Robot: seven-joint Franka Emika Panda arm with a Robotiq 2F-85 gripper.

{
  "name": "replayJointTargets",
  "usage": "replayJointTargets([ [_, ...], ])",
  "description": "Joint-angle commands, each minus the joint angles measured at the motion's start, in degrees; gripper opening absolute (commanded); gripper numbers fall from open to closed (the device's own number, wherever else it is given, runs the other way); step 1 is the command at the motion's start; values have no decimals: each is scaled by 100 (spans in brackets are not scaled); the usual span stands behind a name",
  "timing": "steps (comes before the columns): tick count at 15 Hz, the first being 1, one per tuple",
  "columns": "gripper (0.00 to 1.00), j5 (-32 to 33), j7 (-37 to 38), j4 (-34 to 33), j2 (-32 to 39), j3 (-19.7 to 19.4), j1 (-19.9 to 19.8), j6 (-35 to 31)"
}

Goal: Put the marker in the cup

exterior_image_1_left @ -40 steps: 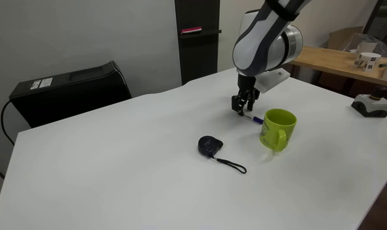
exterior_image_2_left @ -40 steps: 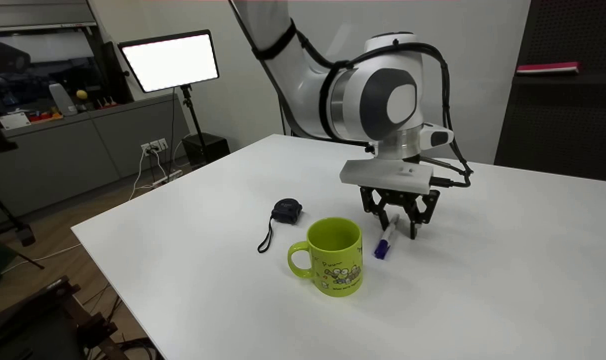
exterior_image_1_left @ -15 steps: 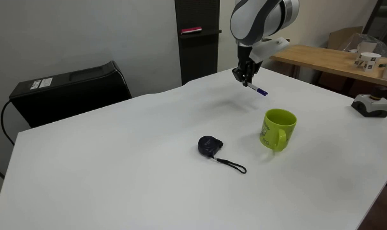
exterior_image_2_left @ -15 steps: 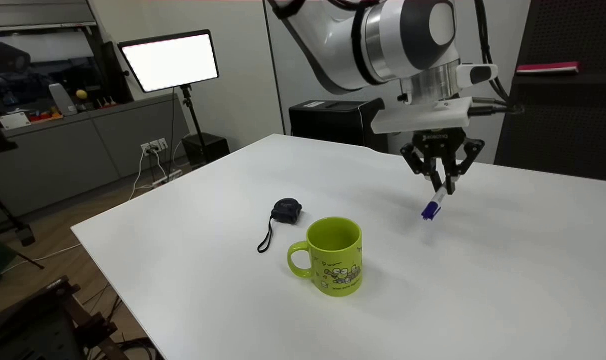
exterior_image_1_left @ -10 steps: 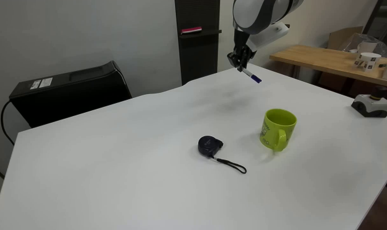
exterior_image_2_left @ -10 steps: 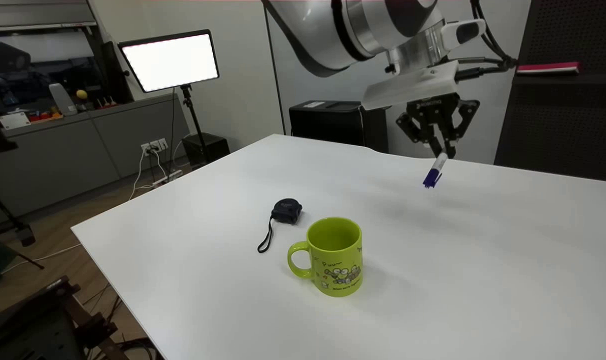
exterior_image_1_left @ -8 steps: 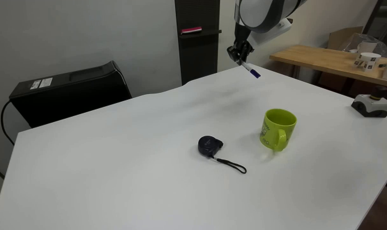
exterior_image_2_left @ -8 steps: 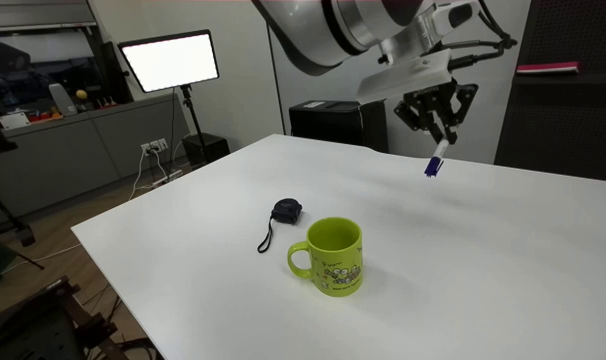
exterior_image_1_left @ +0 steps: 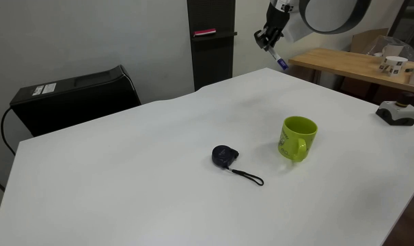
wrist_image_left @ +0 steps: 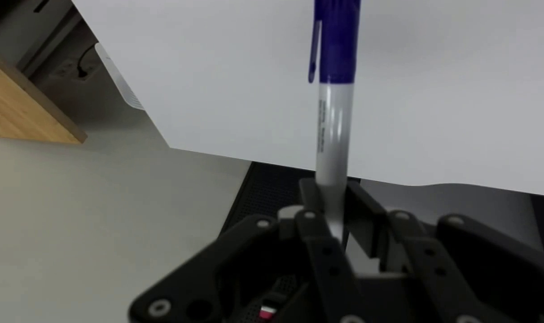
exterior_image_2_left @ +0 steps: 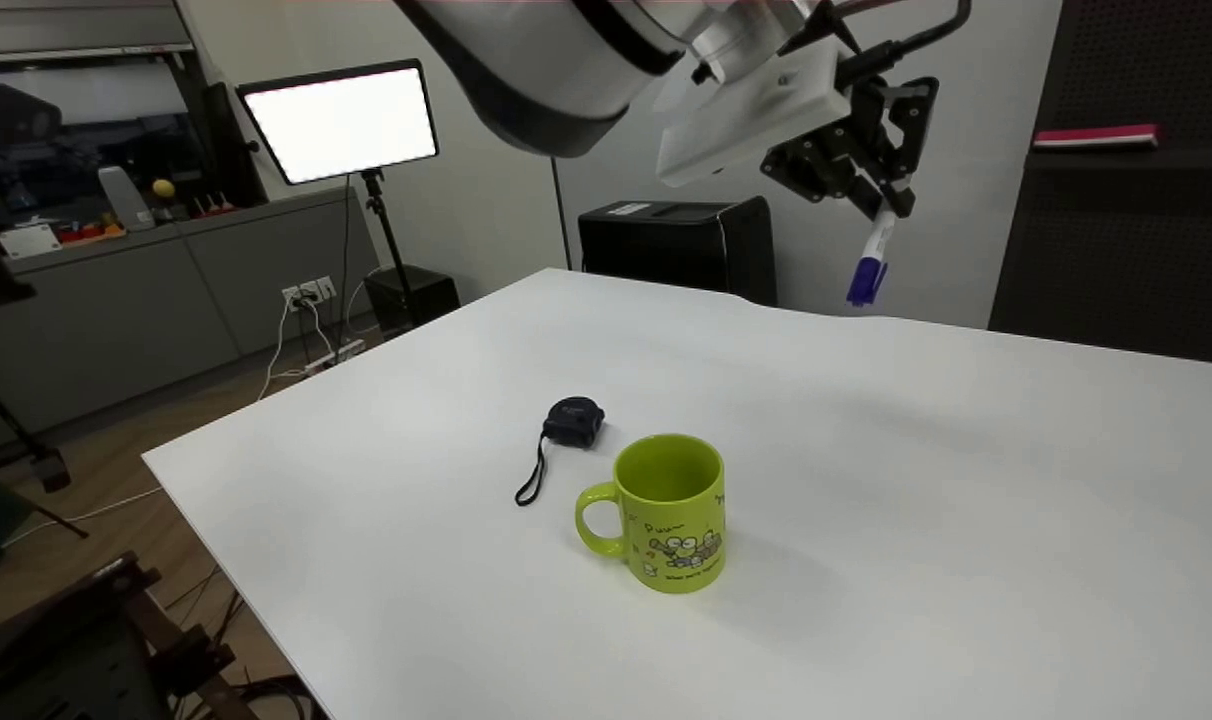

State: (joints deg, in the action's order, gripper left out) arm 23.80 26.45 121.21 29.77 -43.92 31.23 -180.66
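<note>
My gripper shows in both exterior views (exterior_image_1_left: 268,48) (exterior_image_2_left: 894,203) and is shut on the white end of the marker (exterior_image_1_left: 278,60). In an exterior view the marker (exterior_image_2_left: 873,258) hangs with its dark purple-blue cap down and a little tilted, high above the far part of the table. In the wrist view the marker (wrist_image_left: 336,116) stands between the fingertips (wrist_image_left: 330,193), cap pointing away from the gripper. The lime-green cup (exterior_image_1_left: 292,143) stands upright on the table, apart from and lower than the gripper. Its handle and open top show in an exterior view (exterior_image_2_left: 671,530); the wrist view does not show it.
A dark tape measure (exterior_image_1_left: 223,156) with a cord lies near the cup on the white table (exterior_image_1_left: 125,191). A grey and black button box (exterior_image_1_left: 398,113) stands at the table's side. A black box (exterior_image_1_left: 77,99) and a wooden table (exterior_image_1_left: 350,66) stand beyond the edges.
The gripper closed on the marker, lifted it off the table and carried it up and back from the cup. The wrist has tilted, and the marker's cap points more downward. The cup has not moved.
</note>
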Motion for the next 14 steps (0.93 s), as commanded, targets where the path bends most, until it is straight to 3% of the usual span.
replayJointTargets([
  [1,5,88,611,799,-62,-1576,1543,-618],
  [4,5,-226,718,1444,176,-2742,2820,-1062],
  [7,5,-581,743,2114,361,-3429,3827,-1345],
  [8,5,-1558,-50,2393,368,-3364,4086,-1422],
  [10,5,-2495,-528,2793,393,-3318,4546,-1524],
  [14,5,-3834,-1112,3297,527,-3083,5260,-1622],
])
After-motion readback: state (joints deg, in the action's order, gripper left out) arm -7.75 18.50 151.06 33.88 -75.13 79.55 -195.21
